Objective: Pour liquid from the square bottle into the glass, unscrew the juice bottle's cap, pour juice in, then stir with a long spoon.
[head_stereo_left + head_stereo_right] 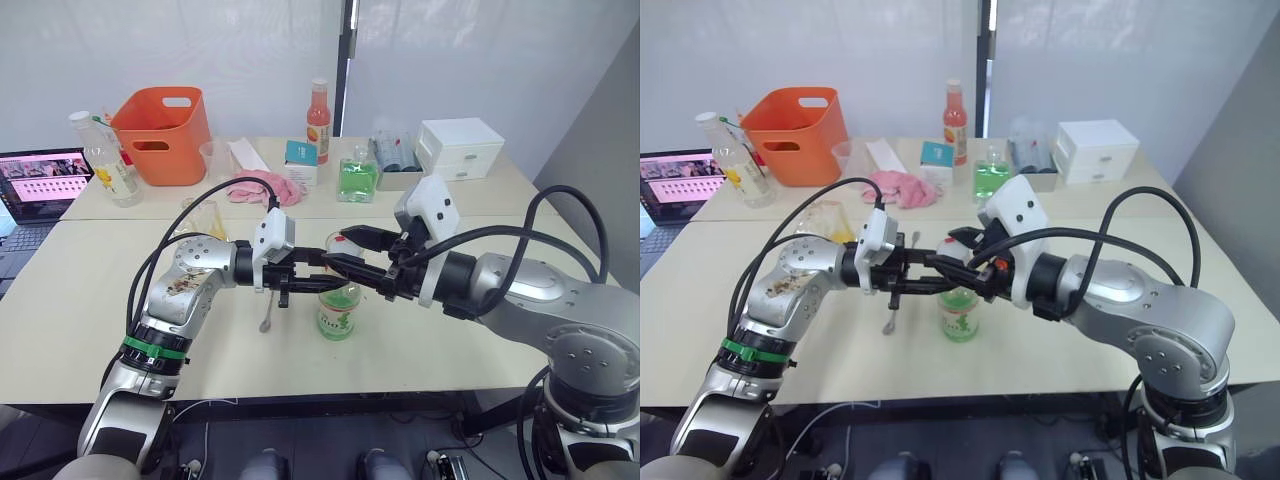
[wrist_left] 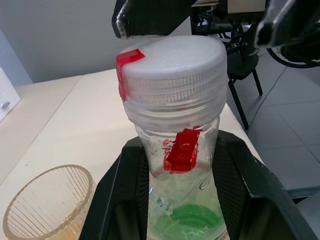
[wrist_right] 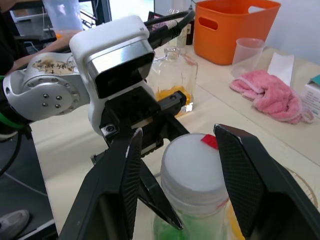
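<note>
The juice bottle [image 1: 338,312] stands upright at the middle of the table, pale green liquid inside. My left gripper [image 2: 175,145] is shut on its neck, a finger on each side just under the cap [image 2: 172,67], which is white with red tabs. From the other side, my right gripper [image 3: 177,131] is open with one finger on either side of the cap [image 3: 195,167] and a gap to each. The glass [image 2: 47,205], holding a little yellow liquid, stands right behind the bottle. Further left are the square bottle [image 1: 205,218] and the long spoon [image 1: 267,312], which lies flat on the table.
At the back stand an orange basket [image 1: 160,135], a clear bottle with a yellow label [image 1: 108,160], a measuring cup [image 1: 215,155], a pink cloth [image 1: 265,187], a green square bottle [image 1: 356,180], a slim orange-red bottle [image 1: 318,120] and a white drawer box [image 1: 460,148]. A laptop [image 1: 35,180] is far left.
</note>
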You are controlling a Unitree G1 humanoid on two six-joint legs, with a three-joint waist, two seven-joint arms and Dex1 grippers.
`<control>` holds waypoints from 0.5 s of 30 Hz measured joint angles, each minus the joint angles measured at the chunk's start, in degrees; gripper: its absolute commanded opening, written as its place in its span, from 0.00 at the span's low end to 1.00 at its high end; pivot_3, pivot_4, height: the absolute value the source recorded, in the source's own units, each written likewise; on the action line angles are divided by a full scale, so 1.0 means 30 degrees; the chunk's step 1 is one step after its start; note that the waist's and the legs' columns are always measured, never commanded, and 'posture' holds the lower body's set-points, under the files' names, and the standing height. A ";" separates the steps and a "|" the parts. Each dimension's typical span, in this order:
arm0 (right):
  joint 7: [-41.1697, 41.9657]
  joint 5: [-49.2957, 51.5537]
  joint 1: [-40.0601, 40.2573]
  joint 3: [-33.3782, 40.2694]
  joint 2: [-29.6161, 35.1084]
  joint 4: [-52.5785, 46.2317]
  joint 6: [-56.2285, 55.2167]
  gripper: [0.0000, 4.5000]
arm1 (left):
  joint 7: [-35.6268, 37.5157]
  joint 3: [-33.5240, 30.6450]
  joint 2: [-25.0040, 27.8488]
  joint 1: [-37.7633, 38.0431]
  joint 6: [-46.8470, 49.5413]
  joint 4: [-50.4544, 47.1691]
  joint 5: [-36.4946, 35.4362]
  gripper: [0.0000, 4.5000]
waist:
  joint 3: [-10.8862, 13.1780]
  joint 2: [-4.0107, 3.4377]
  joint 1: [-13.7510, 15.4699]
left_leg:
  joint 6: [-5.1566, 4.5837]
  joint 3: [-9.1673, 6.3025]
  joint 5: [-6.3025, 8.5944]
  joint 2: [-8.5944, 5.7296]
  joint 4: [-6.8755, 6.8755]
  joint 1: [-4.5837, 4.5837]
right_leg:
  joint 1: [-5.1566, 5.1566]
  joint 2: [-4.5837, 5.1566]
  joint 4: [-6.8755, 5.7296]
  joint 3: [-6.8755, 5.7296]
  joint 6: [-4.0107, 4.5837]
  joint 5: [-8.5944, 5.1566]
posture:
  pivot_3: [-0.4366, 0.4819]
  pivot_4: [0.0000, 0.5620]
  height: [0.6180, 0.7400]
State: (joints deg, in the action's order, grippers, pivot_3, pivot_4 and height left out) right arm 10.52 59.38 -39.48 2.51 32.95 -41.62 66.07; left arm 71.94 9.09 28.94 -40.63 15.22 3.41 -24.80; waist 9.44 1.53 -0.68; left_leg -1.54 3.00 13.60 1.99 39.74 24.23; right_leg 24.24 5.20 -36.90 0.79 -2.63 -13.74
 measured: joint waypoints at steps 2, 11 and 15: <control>-0.0238 -0.0266 0.0000 -0.0126 -0.0087 0.0001 -0.0031 0.55 | 0.0000 0.0004 0.0001 0.0005 0.0008 -0.0021 0.0000 0.31 | 0.0000 0.0000 0.0001 | 0.0000 0.0000 0.0000 0.0000 0.0001 0.0000 | 0.0000 0.0000 -0.0001 -0.0001 0.0000 0.0000 | 0.48 0.27 0.79; -0.0632 -0.1407 0.0108 -0.0772 -0.0322 0.0012 -0.0051 0.55 | 0.0010 0.0007 0.0014 0.0006 0.0023 -0.0057 0.0000 0.31 | 0.0000 0.0000 0.0000 | 0.0000 0.0001 0.0000 0.0000 0.0000 0.0001 | 0.0001 0.0000 0.0001 -0.0002 0.0000 0.0000 | 0.48 0.27 0.79; -0.0532 -0.1671 0.0255 -0.0982 -0.0288 0.0011 -0.0050 0.55 | 0.0018 0.0007 0.0015 0.0003 0.0023 -0.0054 0.0000 0.31 | 0.0000 0.0000 0.0001 | 0.0000 0.0001 0.0000 0.0000 0.0000 0.0001 | 0.0002 -0.0001 0.0002 -0.0002 0.0000 0.0000 | 0.48 0.27 0.79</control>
State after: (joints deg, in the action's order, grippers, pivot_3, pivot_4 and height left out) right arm 8.92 54.37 -38.71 -0.44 32.09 -41.59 65.92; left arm 71.99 9.11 28.98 -40.62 15.29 3.24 -24.80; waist 9.44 1.53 -0.68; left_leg -1.54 3.00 13.60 1.99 39.74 24.23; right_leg 24.25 5.20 -36.89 0.79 -2.63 -13.75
